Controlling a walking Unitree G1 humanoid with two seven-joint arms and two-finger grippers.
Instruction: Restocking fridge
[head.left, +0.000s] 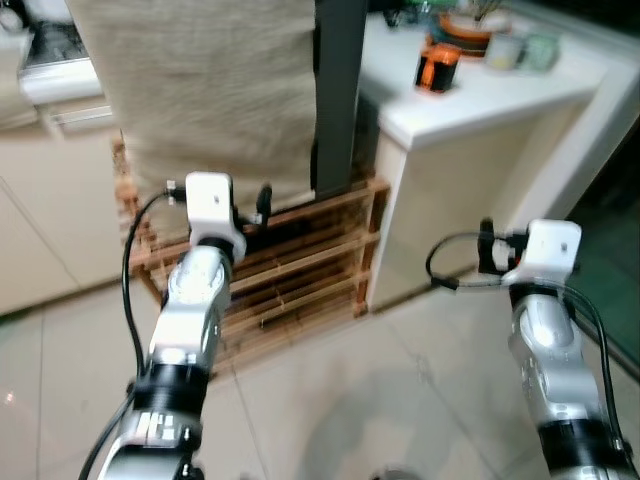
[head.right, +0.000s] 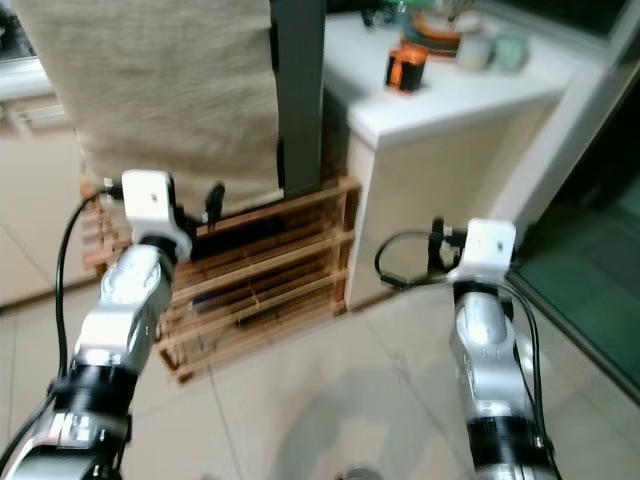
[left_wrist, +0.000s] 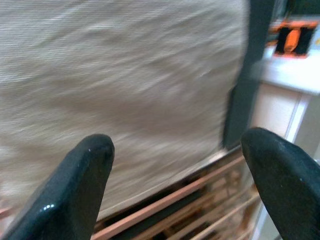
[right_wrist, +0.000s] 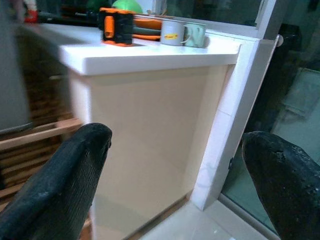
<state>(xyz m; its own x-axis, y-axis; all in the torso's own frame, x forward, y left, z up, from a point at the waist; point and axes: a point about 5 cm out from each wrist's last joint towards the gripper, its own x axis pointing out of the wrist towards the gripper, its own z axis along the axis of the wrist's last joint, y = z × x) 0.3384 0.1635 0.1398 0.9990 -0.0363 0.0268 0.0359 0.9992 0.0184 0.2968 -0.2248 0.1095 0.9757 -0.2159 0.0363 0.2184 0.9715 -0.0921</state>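
1. The left tool is held forward with its 2 black fingers spread wide and nothing between them. Straight ahead of it hangs a beige cloth, which drapes over something tall and hides it. Below the cloth stands a slatted wooden rack.
2. The right tool is likewise spread and empty. Ahead of it is the end of a white surface, and beyond that edge a dark glass door.
3. On the surface, up and away from the right tool, stand an orange-and-black item, 2 mugs and some blurred dishes behind them. Whether any of these is meant for restocking cannot be told.
4. A dark upright edge runs just beside the cloth, between the 2 tools' lines of sight. It may be the fridge's side, but no fridge door or handle can be made out.
5. Judged from this, the task looks barely begun: neither tool holds any goods, no fridge is open, and finding both the stock and the door is left to do.
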